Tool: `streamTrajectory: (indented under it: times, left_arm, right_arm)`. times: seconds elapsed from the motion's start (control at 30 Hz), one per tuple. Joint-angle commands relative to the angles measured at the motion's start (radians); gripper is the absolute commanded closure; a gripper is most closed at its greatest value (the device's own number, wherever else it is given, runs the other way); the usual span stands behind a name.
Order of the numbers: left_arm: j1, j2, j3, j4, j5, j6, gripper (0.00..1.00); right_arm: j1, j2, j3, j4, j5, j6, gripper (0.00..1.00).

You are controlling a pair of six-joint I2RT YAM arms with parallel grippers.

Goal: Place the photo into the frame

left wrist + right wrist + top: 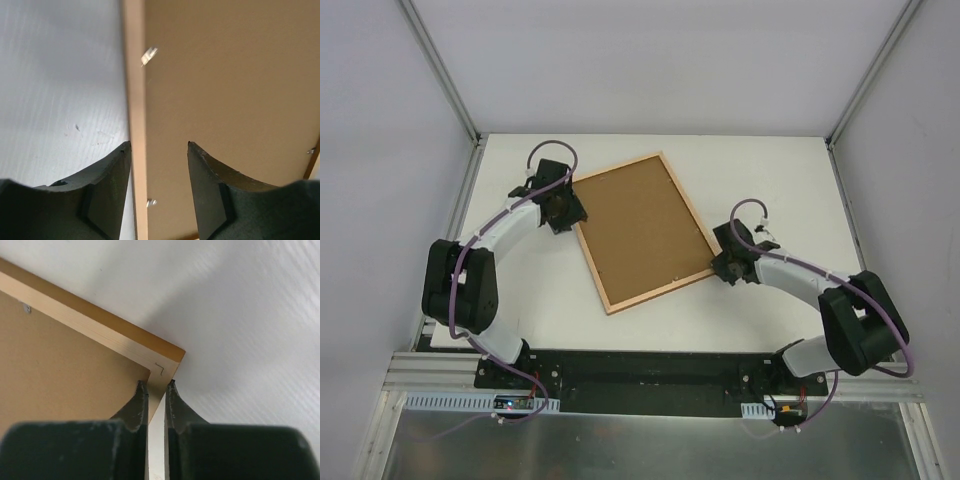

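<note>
The frame [640, 230] lies back side up on the white table, tilted, its brown fibreboard back showing inside a thin orange-brown border. The photo is out of view. My left gripper [563, 210] is at the frame's far left edge. In the left wrist view it is open [159, 145], with its jaws either side of the wooden border [135, 75]. My right gripper [725, 265] is at the frame's right corner. In the right wrist view it is shut [156, 383] on the border strip just below that corner [167, 362].
Small metal tabs [149, 55] [151, 202] stick up along the inner edge of the frame back; another shows in the right wrist view [27, 308]. The white table [770, 180] is walled by pale panels on three sides.
</note>
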Motion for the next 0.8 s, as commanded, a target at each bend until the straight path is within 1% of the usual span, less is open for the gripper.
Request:
streamTrajectory:
  times: [0.0, 0.1, 0.17, 0.23, 0.3, 0.43, 0.63, 0.7, 0.73, 0.77]
  left_arm:
    - [0.021, 0.025, 0.121, -0.033, 0.007, 0.058, 0.51]
    - [0.03, 0.045, 0.17, -0.059, -0.016, 0.096, 0.48]
    - [0.034, 0.061, 0.201, -0.081, -0.039, 0.124, 0.47]
    - [0.041, 0.075, 0.231, -0.104, -0.057, 0.152, 0.46]
    - [0.044, 0.087, 0.257, -0.131, -0.088, 0.19, 0.46]
    - [0.047, 0.121, 0.287, -0.179, -0.099, 0.228, 0.46]
    - [0.047, 0.111, 0.227, -0.22, -0.134, 0.242, 0.46]
    - [0.047, 0.104, 0.207, -0.231, -0.14, 0.242, 0.46]
    - [0.047, 0.101, 0.196, -0.233, -0.136, 0.239, 0.46]
    - [0.047, 0.095, 0.18, -0.234, -0.134, 0.232, 0.46]
  right_arm:
    - [-0.076, 0.078, 0.016, -0.055, -0.081, -0.359, 0.99]
    - [-0.117, 0.135, 0.097, -0.078, -0.153, -0.58, 0.99]
    - [-0.117, 0.184, 0.191, -0.186, -0.115, -0.69, 0.99]
    - [-0.119, 0.227, 0.268, -0.253, -0.086, -0.775, 0.99]
    - [-0.128, 0.25, 0.314, -0.284, -0.049, -0.84, 0.99]
    - [-0.18, 0.31, 0.403, -0.282, -0.092, -0.967, 0.99]
    - [-0.232, 0.463, 0.562, -0.271, -0.065, -1.108, 0.99]
    - [-0.246, 0.52, 0.654, -0.294, -0.082, -1.133, 0.99]
    - [-0.248, 0.543, 0.691, -0.307, -0.075, -1.139, 0.97]
    - [-0.252, 0.561, 0.734, -0.323, -0.087, -1.144, 0.91]
